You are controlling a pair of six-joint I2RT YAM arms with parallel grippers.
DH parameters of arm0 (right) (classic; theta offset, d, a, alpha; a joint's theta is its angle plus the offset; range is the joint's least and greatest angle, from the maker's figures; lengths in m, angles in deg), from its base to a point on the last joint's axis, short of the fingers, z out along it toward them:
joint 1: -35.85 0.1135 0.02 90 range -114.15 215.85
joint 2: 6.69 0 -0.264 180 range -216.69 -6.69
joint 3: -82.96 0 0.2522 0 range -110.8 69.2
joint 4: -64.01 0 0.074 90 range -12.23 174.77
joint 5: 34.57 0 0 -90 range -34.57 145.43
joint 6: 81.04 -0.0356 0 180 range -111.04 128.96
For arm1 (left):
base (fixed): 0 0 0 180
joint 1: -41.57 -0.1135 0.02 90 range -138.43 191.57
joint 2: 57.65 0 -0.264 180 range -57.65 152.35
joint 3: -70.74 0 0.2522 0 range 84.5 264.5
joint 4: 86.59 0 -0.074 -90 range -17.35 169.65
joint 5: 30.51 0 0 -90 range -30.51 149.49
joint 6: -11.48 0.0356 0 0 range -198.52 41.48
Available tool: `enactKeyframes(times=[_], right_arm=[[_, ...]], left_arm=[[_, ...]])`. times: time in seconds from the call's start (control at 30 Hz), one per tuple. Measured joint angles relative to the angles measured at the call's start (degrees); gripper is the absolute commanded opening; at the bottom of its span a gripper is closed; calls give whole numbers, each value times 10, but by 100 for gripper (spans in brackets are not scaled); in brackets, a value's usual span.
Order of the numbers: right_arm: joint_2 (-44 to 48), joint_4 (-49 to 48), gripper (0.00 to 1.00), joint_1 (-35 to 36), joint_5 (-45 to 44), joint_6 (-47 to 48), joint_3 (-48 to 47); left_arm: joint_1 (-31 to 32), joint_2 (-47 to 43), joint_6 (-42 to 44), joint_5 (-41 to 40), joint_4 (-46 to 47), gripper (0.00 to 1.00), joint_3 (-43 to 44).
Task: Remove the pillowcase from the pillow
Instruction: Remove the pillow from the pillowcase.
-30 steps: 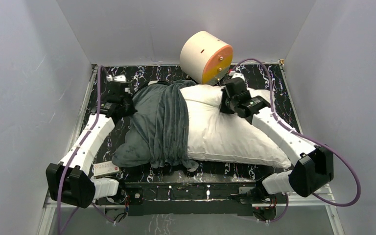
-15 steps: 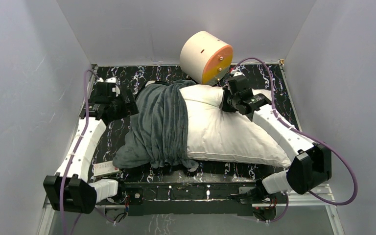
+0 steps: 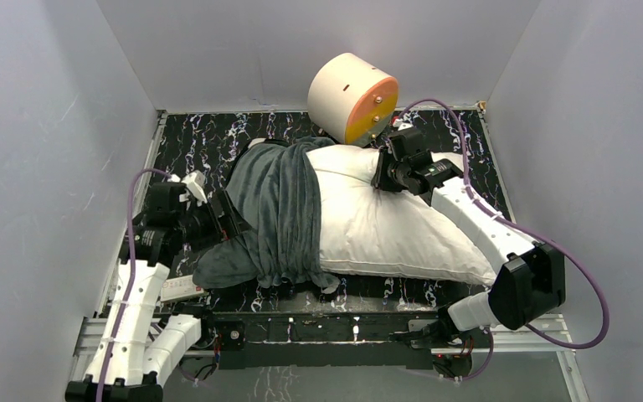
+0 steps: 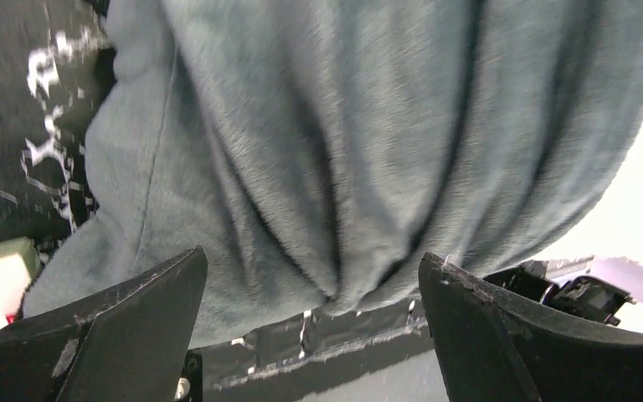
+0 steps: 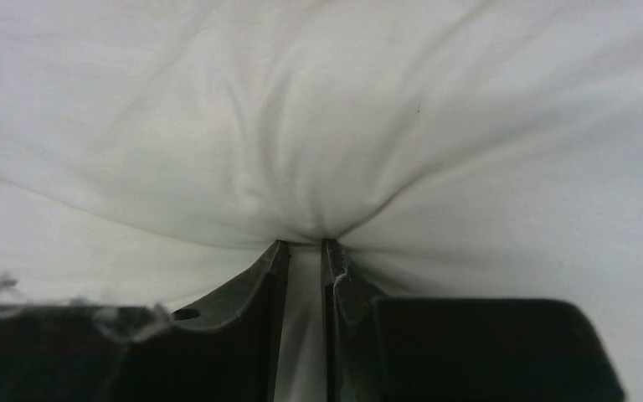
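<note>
Marbled table | left hand wide, empty, at pillowcase | right hand narrow, pinching pillow | risk: pinch slips, pillow drags along with pillowcase

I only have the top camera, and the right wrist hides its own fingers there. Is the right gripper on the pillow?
Observer: Yes. The right wrist view shows the right gripper pinching a fold of the pillow, with creases running into its tips.
Operator: And on the left, is the pillowcase held?
Observer: No. In the left wrist view the left gripper is wide open and faces the grey fabric, not closed on it.
</note>
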Motion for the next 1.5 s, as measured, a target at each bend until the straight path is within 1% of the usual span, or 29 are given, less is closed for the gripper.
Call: enactKeyframes(times=[0.03,0.07,0.1,0.17,0.2,0.27,0.3,0.53,0.7,0.77,0.83,0.9,1.0,1.07,1.1,1.17,1.23,1.3,1.33,1.37,1.4,1.43,1.47,1.5], right_arm=[[-1,-1,30,0,0,0,0],[-3,-2,30,0,0,-1,0],[-5,-3,30,0,0,-2,-1],[-10,-6,30,0,1,-3,-1],[-11,-6,30,0,1,-4,-1],[-13,-8,29,-1,2,-5,-1],[-13,-8,29,-3,4,-6,-1],[-24,-25,25,-51,51,-13,-1],[-37,-38,24,-83,78,-14,-1],[-39,-41,26,-91,85,-12,-2],[-37,-42,28,-96,96,-7,-2],[-29,-42,33,-100,114,5,-2],[7,-51,58,-106,161,33,10],[49,-55,72,-109,203,56,24],[69,-54,75,-107,223,69,26],[100,-55,77,-95,246,94,26],[120,-56,77,-59,253,119,27],[128,-64,77,0,242,142,36],[128,-66,77,47,221,158,46],[127,-68,78,79,208,169,56],[126,-74,78,119,186,183,71],[129,-85,79,155,163,200,91],[136,-97,80,188,142,220,113],[146,-107,81,215,123,239,134]], left_arm=[[0,5,0,1,-11,87,-10],[0,13,0,3,-19,78,-17],[0,26,3,6,-27,66,-23],[0,54,8,6,-35,36,-29],[0,63,9,0,-36,26,-31],[0,70,11,-24,-40,2,-33],[0,66,11,-40,-41,0,-33],[4,56,-16,-162,-61,0,-20],[6,52,-44,-268,-101,0,53],[7,47,-47,-291,-110,0,85],[7,44,-42,-291,-111,0,102],[7,44,-33,-279,-110,0,101],[6,55,-23,-252,-101,0,79],[5,63,-19,-231,-90,0,60],[5,68,-18,-218,-85,0,51],[4,76,-17,-200,-74,0,42],[3,85,-15,-187,-64,3,40],[3,90,-11,-181,-53,11,40],[3,94,-8,-179,-49,18,40],[3,96,-6,-179,-47,30,40],[3,99,-2,-179,-46,44,40],[3,102,0,-179,-44,62,40],[3,103,3,-179,-42,75,40],[3,103,4,-179,-38,82,40]])
